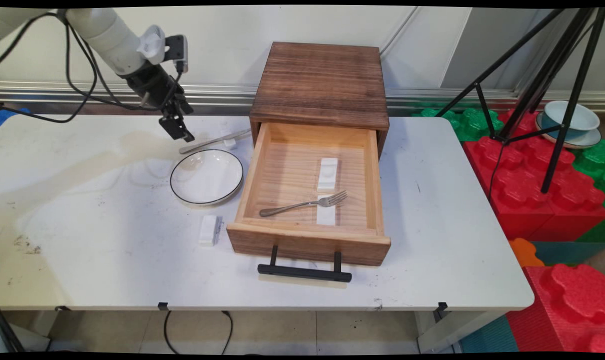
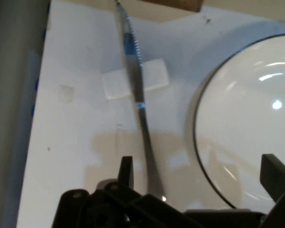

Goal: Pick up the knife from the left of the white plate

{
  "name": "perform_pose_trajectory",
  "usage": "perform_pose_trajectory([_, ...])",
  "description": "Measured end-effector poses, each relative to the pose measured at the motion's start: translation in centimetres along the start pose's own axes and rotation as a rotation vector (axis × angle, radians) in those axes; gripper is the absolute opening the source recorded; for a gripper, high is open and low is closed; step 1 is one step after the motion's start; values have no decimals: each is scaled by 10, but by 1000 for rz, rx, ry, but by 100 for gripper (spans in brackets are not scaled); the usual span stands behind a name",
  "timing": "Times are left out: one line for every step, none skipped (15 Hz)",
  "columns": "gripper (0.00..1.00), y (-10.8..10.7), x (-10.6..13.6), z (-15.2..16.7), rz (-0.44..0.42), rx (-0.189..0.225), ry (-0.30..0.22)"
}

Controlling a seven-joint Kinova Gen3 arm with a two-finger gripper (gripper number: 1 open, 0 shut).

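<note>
My gripper point(image 1: 178, 130) hangs open just above the table's back left part, over the handle end of a metal knife point(image 1: 213, 141). The knife lies with its blade propped on a small white rest point(image 1: 228, 142). In the hand view the knife point(image 2: 138, 102) runs up between my two fingers point(image 2: 125, 172), crossing the white rest point(image 2: 135, 79), and nothing is held. A white plate with a dark rim point(image 1: 206, 176) sits just in front of the gripper, and its edge point(image 2: 237, 128) fills the right of the hand view.
A wooden box point(image 1: 322, 82) stands at the table's middle back with its drawer point(image 1: 310, 240) pulled out; a fork point(image 1: 305, 203) and two white rests lie inside. Another white rest point(image 1: 209, 230) lies left of the drawer front. A tripod point(image 1: 542, 90) and red foam blocks stand at the right.
</note>
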Motion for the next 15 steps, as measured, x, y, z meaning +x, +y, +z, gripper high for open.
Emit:
perform_pose_trajectory([100,-5,0,8,-6,6,-3])
perform_pose_trajectory([100,-8,1,12,-10,10,-5])
perform_pose_trajectory([100,-13,1,18,-15,15,-8])
perform_pose_trajectory([100,-17,1,24,-17,17,-9])
perform_pose_trajectory([100,-22,2,33,-20,19,-11])
perform_pose_trajectory([100,-26,2,39,-22,20,-11])
perform_pose_trajectory([100,-29,3,44,-23,21,-12])
perform_pose_trajectory([100,-31,3,47,-23,21,-12])
perform_pose_trajectory([100,-34,4,53,-23,21,-13])
perform_pose_trajectory([100,-37,5,59,-22,21,-14])
perform_pose_trajectory([100,-40,6,65,-21,20,-15])
perform_pose_trajectory([100,-43,6,69,-20,18,-15])
perform_pose_trajectory([100,-44,7,73,-20,17,-15])
perform_pose_trajectory([100,-46,7,78,-21,15,-15])
perform_pose_trajectory([100,-47,8,81,-22,14,-15])
